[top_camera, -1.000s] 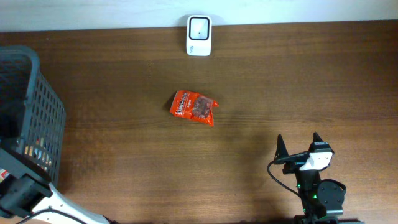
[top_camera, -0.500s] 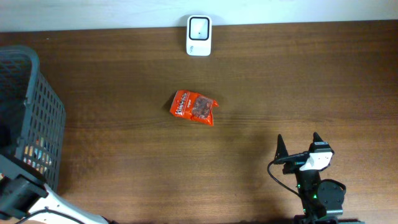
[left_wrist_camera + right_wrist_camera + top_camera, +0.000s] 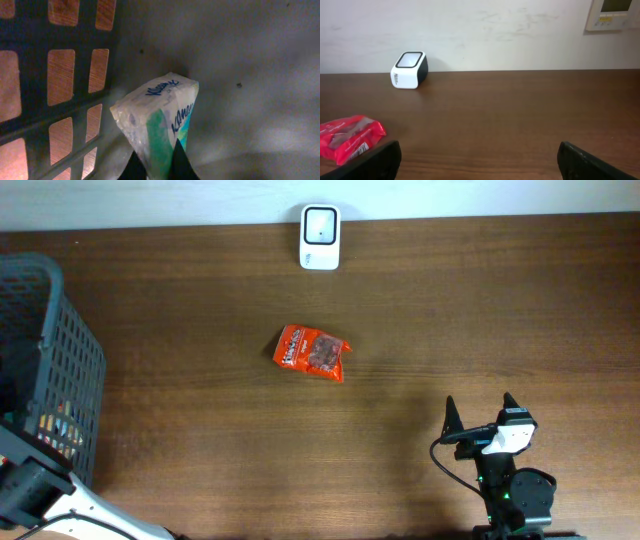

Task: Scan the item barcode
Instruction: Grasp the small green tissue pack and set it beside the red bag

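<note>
Tissue pack (image 3: pixel 159 117), left pincer (image 3: pixel 159 166) clamped (unseen overhead)

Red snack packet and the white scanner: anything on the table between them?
No. Only bare tabletop lies between the red snack packet and the white scanner. The overhead view shows it plainly, and the right wrist view agrees.

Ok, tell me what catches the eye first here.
The red snack packet lies alone mid-table, with the white barcode scanner at the far edge. Inside the dark basket at the left, the left gripper pinches a Kleenex tissue pack.
</note>
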Tool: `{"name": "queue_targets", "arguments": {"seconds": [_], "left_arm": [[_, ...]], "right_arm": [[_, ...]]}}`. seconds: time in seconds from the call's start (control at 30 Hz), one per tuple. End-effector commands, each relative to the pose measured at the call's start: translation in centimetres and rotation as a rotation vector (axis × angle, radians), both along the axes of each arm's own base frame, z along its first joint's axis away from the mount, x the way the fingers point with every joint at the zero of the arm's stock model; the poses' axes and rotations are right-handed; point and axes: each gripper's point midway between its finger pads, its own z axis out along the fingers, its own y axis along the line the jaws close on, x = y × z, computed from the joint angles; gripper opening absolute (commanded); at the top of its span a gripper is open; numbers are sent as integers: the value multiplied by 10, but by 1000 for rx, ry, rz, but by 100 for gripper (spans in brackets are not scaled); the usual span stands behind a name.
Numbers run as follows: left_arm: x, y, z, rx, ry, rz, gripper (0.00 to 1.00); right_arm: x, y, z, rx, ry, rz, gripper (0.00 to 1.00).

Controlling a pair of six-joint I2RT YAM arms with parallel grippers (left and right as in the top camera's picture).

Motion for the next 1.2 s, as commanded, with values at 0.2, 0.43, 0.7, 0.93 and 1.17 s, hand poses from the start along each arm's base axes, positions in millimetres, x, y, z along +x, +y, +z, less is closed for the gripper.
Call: {"name": "queue_targets", "arguments": {"seconds": [0.2,0.43,0.7,0.93,1.17], "left_arm": [[28,-13,59,55,-132,-42,0],[85,-67,227,128,-605,-164,0],[90,-181,370,-18,-1092,40,0],[136,-355,312,-377,-902,-259,0],[130,-452,166,-403,-471,-354,0]], "right_arm": [[0,-3,-3,-4,3,-15,99],[0,-3,-3,-4,3,-15,99],[0,-3,-3,-4,3,-15,99],[0,-3,-3,-4,3,-15,99],[0,-3,-3,-4,3,-15,99]]}}
